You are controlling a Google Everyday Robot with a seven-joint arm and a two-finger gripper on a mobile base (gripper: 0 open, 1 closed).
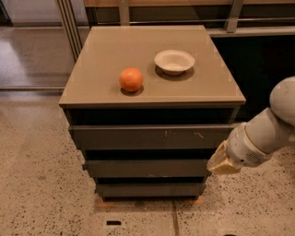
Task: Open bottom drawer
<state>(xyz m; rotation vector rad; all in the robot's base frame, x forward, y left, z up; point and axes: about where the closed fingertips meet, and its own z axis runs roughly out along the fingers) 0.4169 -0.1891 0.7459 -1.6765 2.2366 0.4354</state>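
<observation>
Now, your gripper [222, 162] hangs at 4 o'clock in the view, just beside the right end of the middle drawer front [147, 168]; it is nearly closed. The bottom drawer [150, 189] sits at 6 o'clock, lowest of three dark fronts, set back under the middle one and close above the speckled floor [37, 184]. On the tan cabinet top [106, 50], an orange [131, 79] lies at 8 o'clock from a white bowl [174, 61], apart from it. Metal rails [235, 10] run along 12 o'clock.
</observation>
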